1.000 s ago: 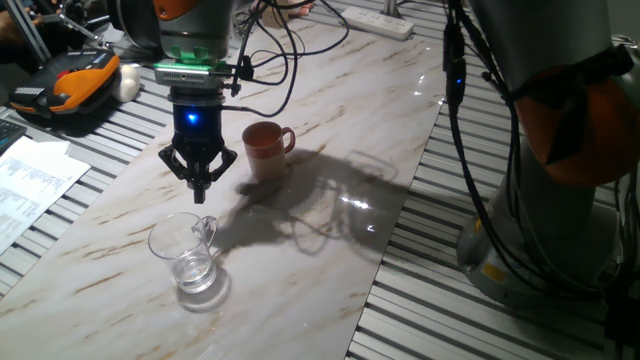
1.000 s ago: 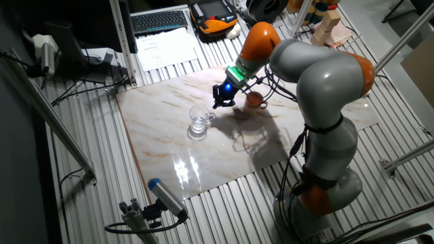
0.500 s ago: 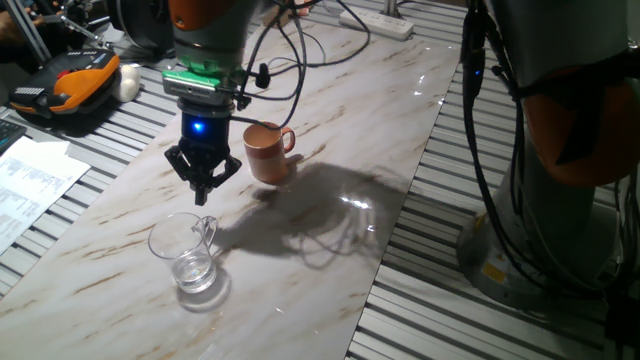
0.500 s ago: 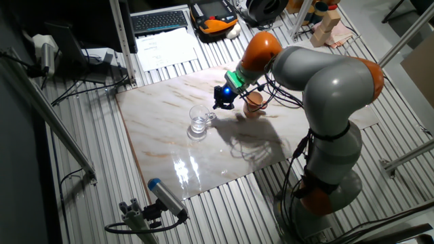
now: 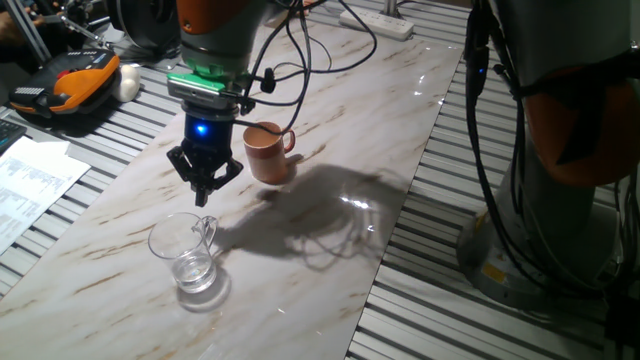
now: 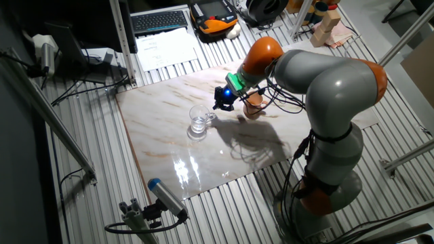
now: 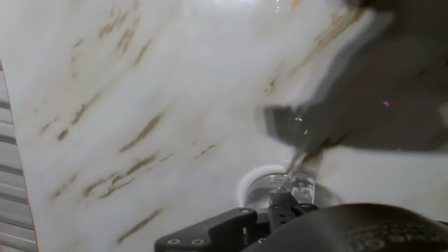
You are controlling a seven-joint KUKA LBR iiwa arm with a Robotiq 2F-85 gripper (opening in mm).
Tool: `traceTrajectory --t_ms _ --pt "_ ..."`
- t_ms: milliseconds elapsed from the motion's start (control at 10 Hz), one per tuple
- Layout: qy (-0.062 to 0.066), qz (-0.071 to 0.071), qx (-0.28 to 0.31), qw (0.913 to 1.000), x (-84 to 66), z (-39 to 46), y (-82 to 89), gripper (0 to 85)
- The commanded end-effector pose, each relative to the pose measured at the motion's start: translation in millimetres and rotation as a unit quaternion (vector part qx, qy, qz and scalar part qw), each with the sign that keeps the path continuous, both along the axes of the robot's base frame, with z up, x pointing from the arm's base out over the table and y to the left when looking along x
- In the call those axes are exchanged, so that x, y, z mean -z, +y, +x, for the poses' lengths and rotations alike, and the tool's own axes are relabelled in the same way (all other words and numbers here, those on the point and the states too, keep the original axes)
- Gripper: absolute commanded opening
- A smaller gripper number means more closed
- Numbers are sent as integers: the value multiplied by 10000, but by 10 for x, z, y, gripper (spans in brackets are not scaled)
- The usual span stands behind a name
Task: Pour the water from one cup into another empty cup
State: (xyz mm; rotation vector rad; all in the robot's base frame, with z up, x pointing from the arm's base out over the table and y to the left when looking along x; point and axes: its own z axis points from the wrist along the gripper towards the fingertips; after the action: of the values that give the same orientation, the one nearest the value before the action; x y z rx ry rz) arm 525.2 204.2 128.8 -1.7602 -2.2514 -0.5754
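The glass mug point(image 5: 184, 249) stands upright on the marble board, handle point(image 5: 207, 229) toward the brown mug, with a little clear water point(image 5: 196, 274) at its bottom. It also shows in the other fixed view point(image 6: 199, 122). The empty terracotta-brown mug point(image 5: 264, 151) stands upright further back; it shows in the other fixed view point(image 6: 254, 103) too. My gripper point(image 5: 204, 191) hangs shut and empty just above and behind the glass mug's handle, between the two mugs point(image 6: 218, 106). In the hand view the glass mug point(image 7: 278, 183) is blurred below my fingertips point(image 7: 286, 204).
An orange-black device point(image 5: 62, 85) and papers point(image 5: 28, 180) lie left of the board on the slatted table. A power strip point(image 5: 376, 20) lies at the far end. The robot's base point(image 5: 545, 200) stands to the right. Cables hang over the brown mug.
The wrist has turned a little. The gripper stays shut above the glass mug's handle. Both mugs have not moved.
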Motion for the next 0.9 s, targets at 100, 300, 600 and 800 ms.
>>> traceTrajectory --t_ms 100,300,600,800 --pt "-11 100 43 9999 9 3 -7 0" --pt "-82 83 187 9998 34 -9 1 0" --pt "-154 111 260 9995 108 -39 16 0" --pt "-246 296 358 9986 115 -41 10 0"
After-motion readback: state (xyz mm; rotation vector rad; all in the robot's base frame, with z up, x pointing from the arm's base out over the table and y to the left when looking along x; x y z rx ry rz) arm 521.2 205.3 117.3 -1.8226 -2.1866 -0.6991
